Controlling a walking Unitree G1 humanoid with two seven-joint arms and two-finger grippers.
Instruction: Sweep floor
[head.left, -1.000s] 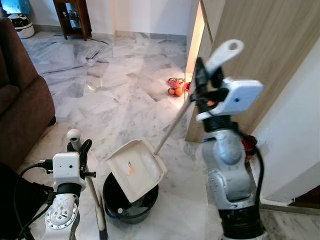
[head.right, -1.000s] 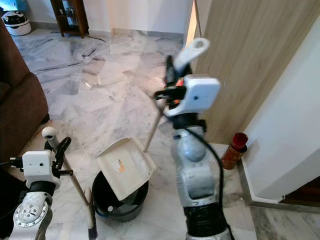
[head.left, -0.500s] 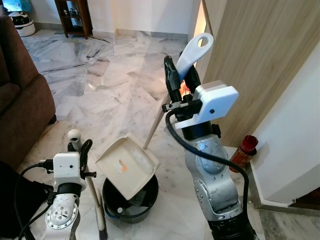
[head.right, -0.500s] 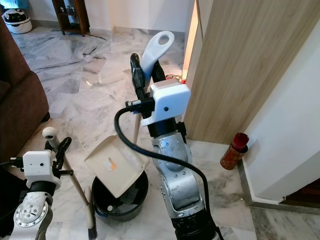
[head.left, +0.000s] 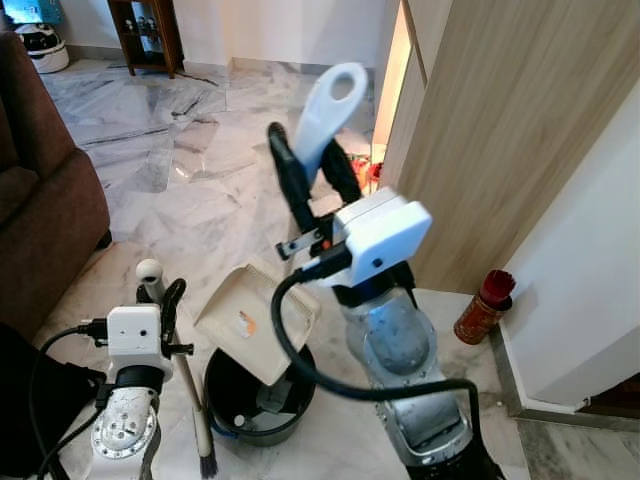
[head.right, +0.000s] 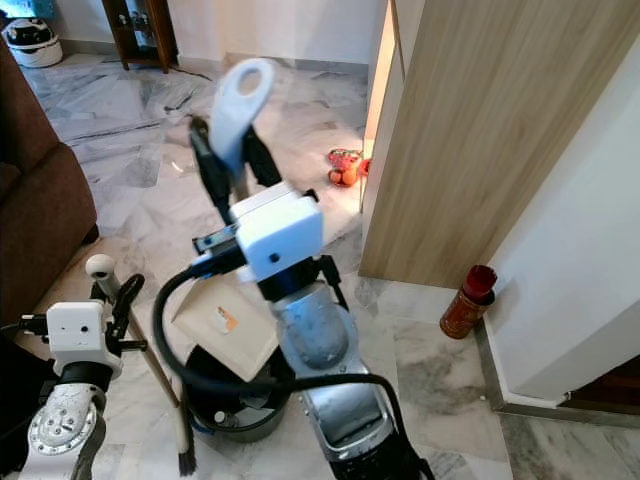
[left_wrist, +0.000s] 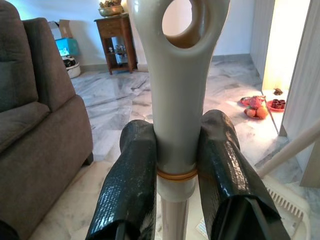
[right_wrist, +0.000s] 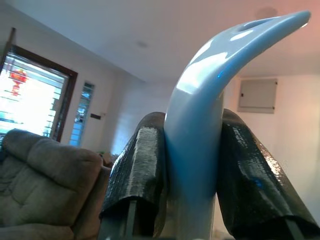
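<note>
Debris could miss the round black bin (head.left: 258, 405) if the right fingers (head.left: 312, 180), clenched on the tilted cream long-handled dustpan (head.left: 258, 318), swing wide while the left fingers (left_wrist: 226, 165) grip the cream-handled broom (head.left: 190, 395).

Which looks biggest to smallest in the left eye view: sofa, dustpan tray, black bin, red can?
1. Sofa, cut off by the frame edge.
2. Dustpan tray and black bin: alike, and the tray hides part of the bin, so unranked.
3. Red can, clearly smallest.
</note>
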